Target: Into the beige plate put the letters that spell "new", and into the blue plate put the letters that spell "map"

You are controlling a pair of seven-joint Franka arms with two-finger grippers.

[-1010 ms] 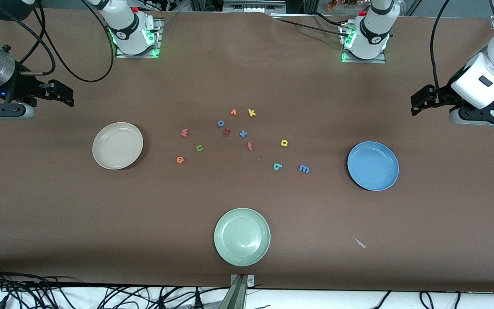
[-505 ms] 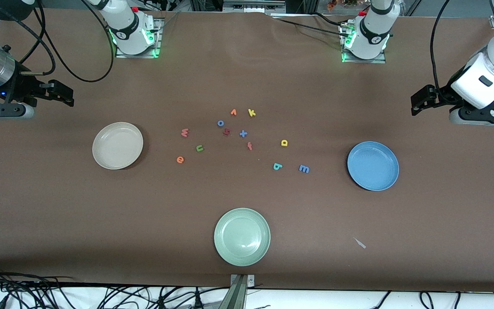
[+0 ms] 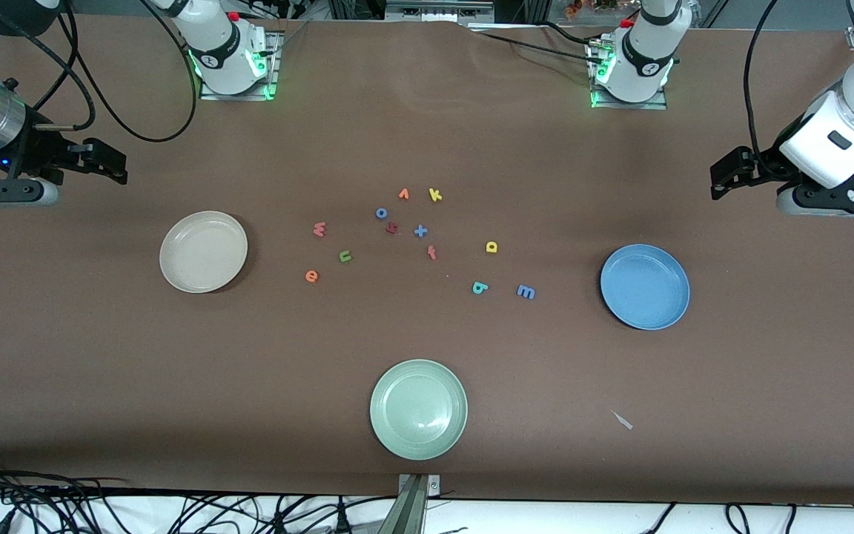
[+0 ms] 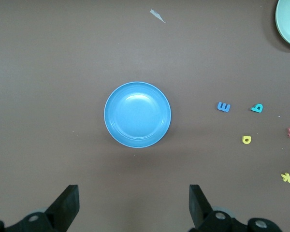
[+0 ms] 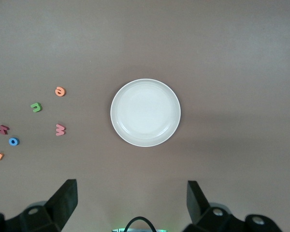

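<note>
The beige plate lies empty toward the right arm's end. Beside it on the table are the pinkish w, green n and orange e. Toward the left arm's end the blue plate is empty too. The dark blue m, teal a and yellow p lie beside it. My right gripper and left gripper hang open and empty over bare table at their own ends.
Mid-table lie a blue o, orange v, yellow k, dark red letter, blue x and red t. A pale green plate sits nearest the front camera. A small scrap lies beside it.
</note>
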